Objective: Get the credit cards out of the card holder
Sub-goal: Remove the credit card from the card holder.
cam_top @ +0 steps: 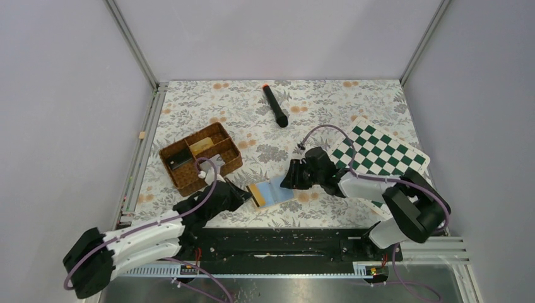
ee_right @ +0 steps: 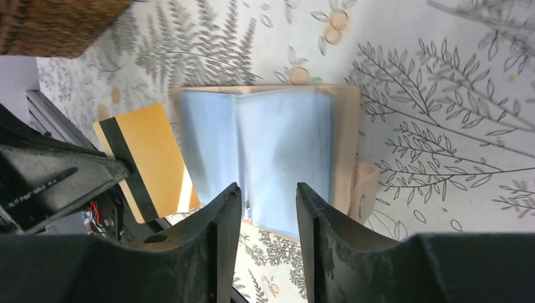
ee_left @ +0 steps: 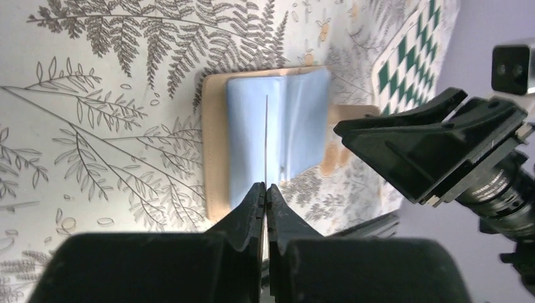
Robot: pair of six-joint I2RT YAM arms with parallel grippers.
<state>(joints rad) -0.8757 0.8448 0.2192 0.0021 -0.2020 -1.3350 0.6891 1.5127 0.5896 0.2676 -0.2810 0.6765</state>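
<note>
**Top view.** While the card holder (cam_top: 277, 190) is lying open on the floral table (cam_top: 328, 107), toward 6 o'clock of its middle, the yellow-gold card (cam_top: 256, 196) is sticking out at the holder's 9 o'clock edge. The left gripper (cam_top: 243, 194) is meeting that card from 9 o'clock. The right gripper (cam_top: 291, 182) is reaching the holder from 2 o'clock. The woven basket (cam_top: 183, 180) is sitting at 10 o'clock of the holder, the black marker (cam_top: 275, 106) at 12 o'clock and well apart, and the chequered board (cam_top: 378, 151) at 2 o'clock.

**Left wrist view.** The left gripper (ee_left: 265, 187) is pressing its fingers together on the card, which is showing edge-on as a thin line (ee_left: 266, 139) running toward 12 o'clock. The holder's tan cover (ee_left: 214, 145) is lying flat beyond, with its light-blue leaves (ee_left: 303, 120) spread on top. The right gripper is filling the 3 o'clock side.

**Right wrist view.** The right gripper (ee_right: 268, 208) is standing with its jaws apart, gripping nothing, over the 6 o'clock edge of the blue leaves. The yellow-gold card (ee_right: 151, 158), with its dark stripe toward 9 o'clock, is being held up over the holder's 9 o'clock edge, with the left claw on its striped end. Whether any card is sitting inside the blue leaves cannot be told.
</note>
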